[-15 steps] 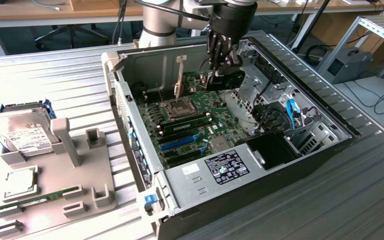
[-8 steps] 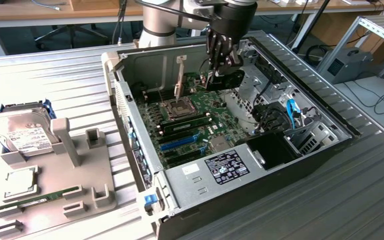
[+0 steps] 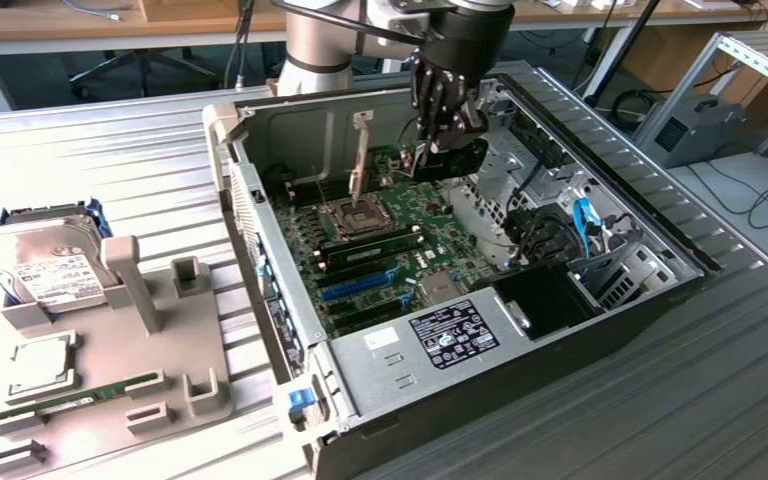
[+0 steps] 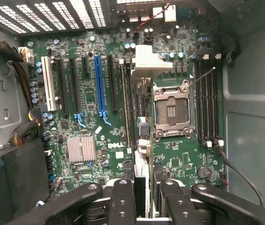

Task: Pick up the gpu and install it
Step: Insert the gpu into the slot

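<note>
Gpu point(image 4: 140, 140) above "DELL" motherboard point(image 4: 116, 146)

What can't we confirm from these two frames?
- The gpu's fan side: never faces the camera in the wrist view.
- Finger bases: cut off by the edge of the wrist view.
- Hard drive label text: too small in the exterior view.

Hard drive point(image 3: 40, 268) on grey holder point(image 3: 157, 330)
</note>
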Motion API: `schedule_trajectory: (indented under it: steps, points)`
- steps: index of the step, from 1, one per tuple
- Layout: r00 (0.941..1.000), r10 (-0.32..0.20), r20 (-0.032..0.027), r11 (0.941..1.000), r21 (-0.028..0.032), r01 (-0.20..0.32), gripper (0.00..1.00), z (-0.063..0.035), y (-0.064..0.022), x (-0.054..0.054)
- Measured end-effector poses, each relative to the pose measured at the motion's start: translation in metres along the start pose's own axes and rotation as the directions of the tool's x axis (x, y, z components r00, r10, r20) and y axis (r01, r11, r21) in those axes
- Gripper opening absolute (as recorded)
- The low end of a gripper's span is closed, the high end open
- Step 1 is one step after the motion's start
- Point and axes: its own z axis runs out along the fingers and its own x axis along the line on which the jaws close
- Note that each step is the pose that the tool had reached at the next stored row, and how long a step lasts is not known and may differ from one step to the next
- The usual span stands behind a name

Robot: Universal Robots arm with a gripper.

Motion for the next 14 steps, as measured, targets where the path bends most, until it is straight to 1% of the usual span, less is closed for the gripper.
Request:
schedule_trajectory:
  steps: [14]
  points:
    - [0.998,-0.063,0.0014,0.998,-0.0018,0.063,0.26,0.0001,0.0,0.0]
